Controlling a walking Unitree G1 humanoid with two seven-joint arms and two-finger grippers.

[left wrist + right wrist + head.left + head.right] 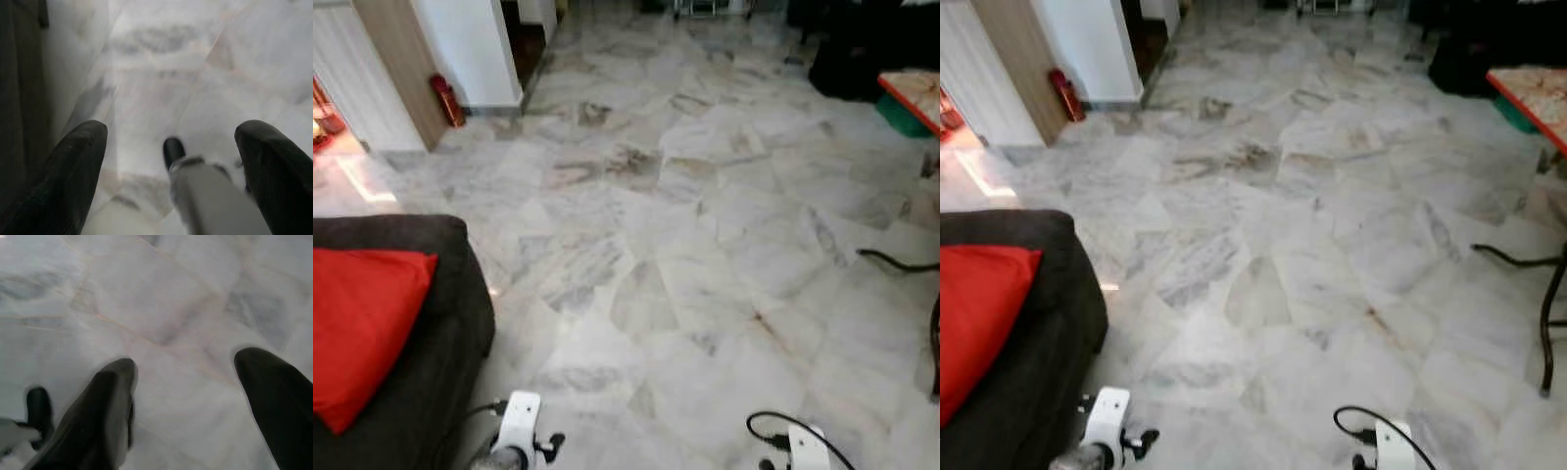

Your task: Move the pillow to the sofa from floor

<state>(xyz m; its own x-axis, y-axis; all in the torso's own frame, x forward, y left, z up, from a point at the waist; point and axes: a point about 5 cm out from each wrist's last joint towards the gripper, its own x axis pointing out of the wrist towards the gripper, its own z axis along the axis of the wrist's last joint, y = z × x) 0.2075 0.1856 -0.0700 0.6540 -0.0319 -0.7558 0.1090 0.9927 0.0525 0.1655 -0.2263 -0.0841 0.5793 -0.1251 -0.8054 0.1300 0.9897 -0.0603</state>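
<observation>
The marble floor (705, 245) spreads wide and bare ahead of the robot, and no pillow lies on the stretch of it in sight. At the robot's left stands the dark sofa (450, 294), and the red pillow (362, 328) rests on its seat, leaning toward the armrest, so the carrying looks done, or nearly so. What is left, by this reading, is to leave the pillow settled and draw clear without brushing it. Room is generous forward and to the right across the open floor; it tightens at the left, where the sofa's rounded corner sits just beside the left arm, and at the far right, where the red-edged bench (1528, 98) stands on thin dark metal legs (1552, 313). A red cylinder (447, 100) stands far off by the wall. The left pincer (171, 161) hangs over the floor beside the sofa's side, fingers spread and empty; the right pincer (186, 401) hangs likewise, spread over bare marble.
</observation>
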